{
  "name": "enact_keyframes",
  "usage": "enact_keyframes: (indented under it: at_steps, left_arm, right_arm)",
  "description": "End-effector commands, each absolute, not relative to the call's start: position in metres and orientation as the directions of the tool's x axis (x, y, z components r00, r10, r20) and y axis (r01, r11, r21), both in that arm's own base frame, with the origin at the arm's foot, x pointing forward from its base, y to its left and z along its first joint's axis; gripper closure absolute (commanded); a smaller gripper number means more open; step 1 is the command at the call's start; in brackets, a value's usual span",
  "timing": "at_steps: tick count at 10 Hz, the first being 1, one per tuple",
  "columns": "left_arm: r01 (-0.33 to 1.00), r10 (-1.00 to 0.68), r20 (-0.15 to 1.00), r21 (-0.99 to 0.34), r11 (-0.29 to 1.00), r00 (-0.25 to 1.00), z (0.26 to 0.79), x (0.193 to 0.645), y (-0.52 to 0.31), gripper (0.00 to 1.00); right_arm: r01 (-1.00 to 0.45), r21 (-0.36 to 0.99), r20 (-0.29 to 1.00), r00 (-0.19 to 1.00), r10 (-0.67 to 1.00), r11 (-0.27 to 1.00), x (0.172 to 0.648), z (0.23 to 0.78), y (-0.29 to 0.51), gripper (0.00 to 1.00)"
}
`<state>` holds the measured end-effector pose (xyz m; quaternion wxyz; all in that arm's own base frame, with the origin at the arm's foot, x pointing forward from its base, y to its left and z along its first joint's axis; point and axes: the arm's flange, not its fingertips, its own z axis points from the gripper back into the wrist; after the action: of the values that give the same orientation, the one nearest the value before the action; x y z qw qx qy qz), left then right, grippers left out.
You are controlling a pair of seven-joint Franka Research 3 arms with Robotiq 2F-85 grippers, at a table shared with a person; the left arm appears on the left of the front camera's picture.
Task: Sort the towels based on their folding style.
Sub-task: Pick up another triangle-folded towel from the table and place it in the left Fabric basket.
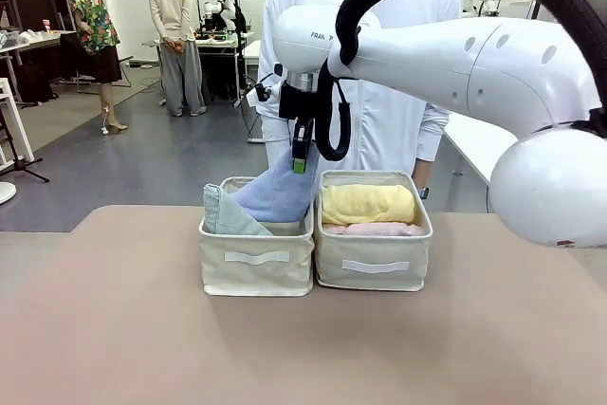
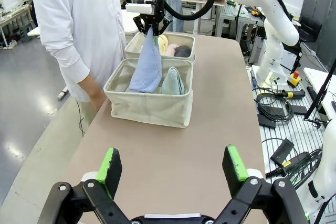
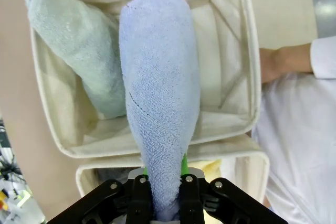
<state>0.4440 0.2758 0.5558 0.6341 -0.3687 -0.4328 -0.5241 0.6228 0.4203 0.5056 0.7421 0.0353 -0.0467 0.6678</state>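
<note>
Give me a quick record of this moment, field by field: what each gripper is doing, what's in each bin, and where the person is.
right gripper: shut on the blue towel, holding it by its narrow end over the left bin
left gripper: open, holding nothing, above bare table
left bin: green-grey towel, cone-shaped; blue towel's wide end reaches inside
right bin: yellow towel on pink towel, both rolled
person: standing behind the bins

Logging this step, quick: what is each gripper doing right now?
Left gripper: open, holding nothing.
Right gripper: closed on the blue towel, over the left bin.
</note>
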Motion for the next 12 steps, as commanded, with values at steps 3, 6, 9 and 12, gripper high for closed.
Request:
enact_keyframes:
  at_steps: [3, 6, 9, 12]
  left_arm:
    - [0.983, -0.357, 0.930, -0.016, 0.181, 0.081, 0.557, 0.441, 0.275, 0.00]
    - [0.983, -0.357, 0.930, -0.016, 0.181, 0.081, 0.557, 0.441, 0.275, 0.00]
    - [0.983, -0.357, 0.930, -0.016, 0.181, 0.081, 0.557, 0.441, 0.275, 0.00]
    - [0.983, -0.357, 0.930, -0.016, 0.181, 0.081, 0.557, 0.441, 0.275, 0.00]
  right_arm:
    - [-0.995, 0.053, 0.101, 0.090, 0.991, 0.085, 0.651, 0.513, 0.441, 0.82]
    - [-0.995, 0.079, 0.079, 0.075, 0.994, 0.068, 0.657, 0.496, 0.446, 0.82]
    - [-0.998, 0.060, 0.121, 0.034, 0.992, 0.026, 0.658, 0.482, 0.452, 0.82]
    - [-0.998, 0.068, 0.132, 0.003, 0.991, -0.006, 0.658, 0.474, 0.457, 0.82]
